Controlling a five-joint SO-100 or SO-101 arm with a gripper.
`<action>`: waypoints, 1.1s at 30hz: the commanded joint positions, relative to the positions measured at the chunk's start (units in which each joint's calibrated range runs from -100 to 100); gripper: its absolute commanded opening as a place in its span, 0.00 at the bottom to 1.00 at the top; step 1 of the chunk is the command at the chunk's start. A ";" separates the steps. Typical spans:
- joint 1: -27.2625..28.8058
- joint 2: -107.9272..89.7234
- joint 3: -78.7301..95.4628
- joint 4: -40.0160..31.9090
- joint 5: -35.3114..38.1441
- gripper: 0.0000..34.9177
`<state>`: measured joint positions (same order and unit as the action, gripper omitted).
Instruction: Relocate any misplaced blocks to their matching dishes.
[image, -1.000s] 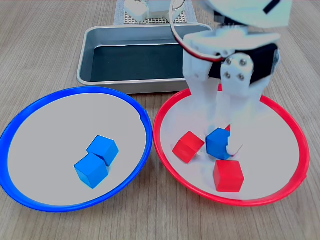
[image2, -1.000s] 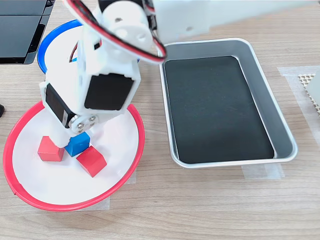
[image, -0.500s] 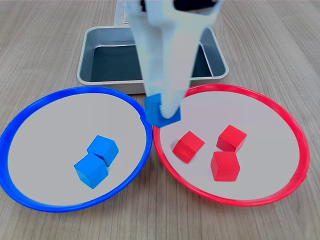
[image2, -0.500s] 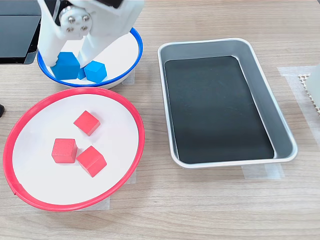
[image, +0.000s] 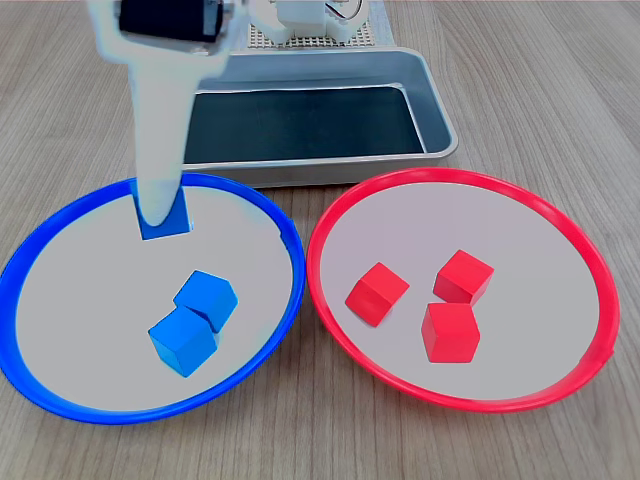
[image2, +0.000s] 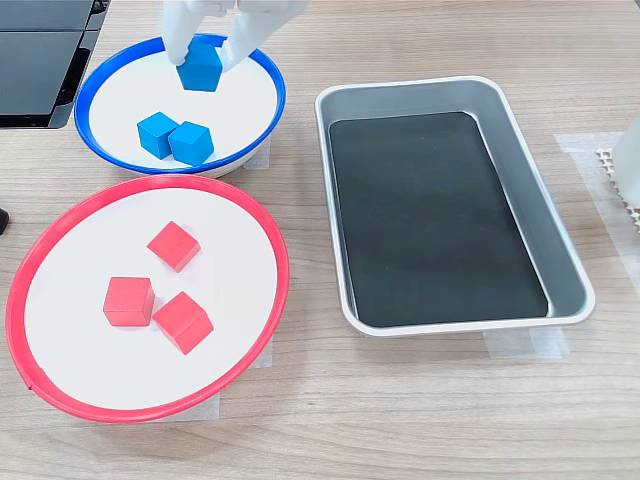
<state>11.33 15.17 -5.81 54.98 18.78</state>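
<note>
My white gripper (image: 159, 212) (image2: 207, 56) is shut on a blue block (image: 165, 226) (image2: 200, 70), holding it over the far part of the blue-rimmed plate (image: 60, 213) (image2: 92, 92). Two more blue blocks (image: 205, 297) (image: 183, 341) lie touching each other in that plate. The red-rimmed plate (image: 560, 235) (image2: 281, 262) holds three red blocks (image: 377, 292) (image: 463, 276) (image: 450, 331) and no blue one. Whether the held block touches the plate surface cannot be told.
A rectangular grey metal tray (image: 432, 110) (image2: 570, 270) with a dark bottom stands behind the plates in the first exterior view. A black flat object (image2: 40, 60) lies at the second exterior view's upper left. The arm's base (image: 300, 20) sits beyond the tray.
The gripper took the blue block out of the red-rimmed plate, carried it across the gap between the rims, and now holds it over the blue-rimmed plate.
</note>
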 joint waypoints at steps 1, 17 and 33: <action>0.58 -0.97 -0.06 -1.69 0.68 0.01; 3.50 10.97 -6.62 -2.44 1.22 0.08; 2.74 8.41 -8.71 0.45 2.10 0.38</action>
<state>15.04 27.79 -12.79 55.06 20.63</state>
